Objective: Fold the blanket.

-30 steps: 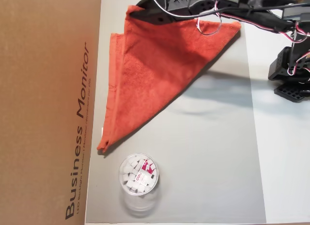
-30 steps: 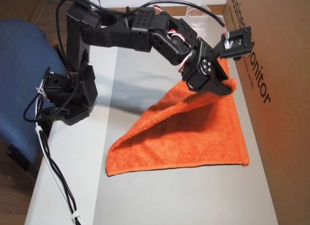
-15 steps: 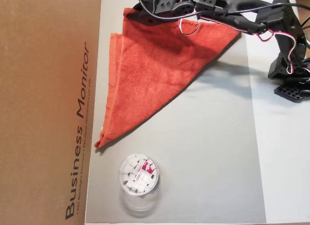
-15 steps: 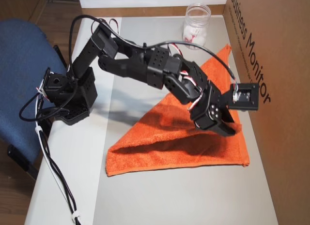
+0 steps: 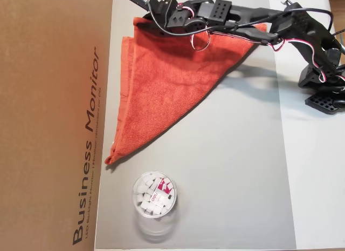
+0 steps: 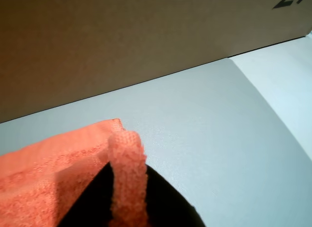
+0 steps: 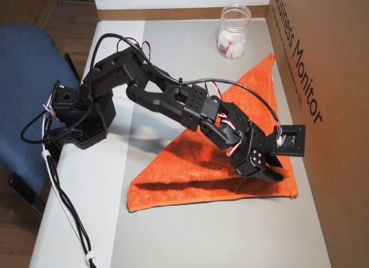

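Observation:
The orange-red blanket (image 5: 161, 89) lies on the grey mat as a folded triangle, its long edge running diagonally. In both overhead views my gripper (image 5: 148, 21) (image 7: 275, 177) sits low over the blanket's corner beside the cardboard box. The wrist view shows a hemmed corner strip of the blanket (image 6: 127, 158) pinched between the two dark fingers of the gripper (image 6: 127, 193), just above the mat. Under it lies the lower layer of the blanket (image 6: 44, 178). The gripper is shut on that corner.
A large cardboard box (image 5: 54, 121) (image 7: 323, 78) borders the mat (image 5: 232, 170) right by the gripper. A small clear tub (image 5: 154, 194) (image 7: 233, 31) of white pieces stands past the blanket's far tip. The arm's base (image 7: 81, 118) sits opposite the box, by a blue chair (image 7: 23, 78).
The arm has stretched out and come down, carrying the held corner over to the blanket's corner by the box. The raised layer has settled flat into a triangle.

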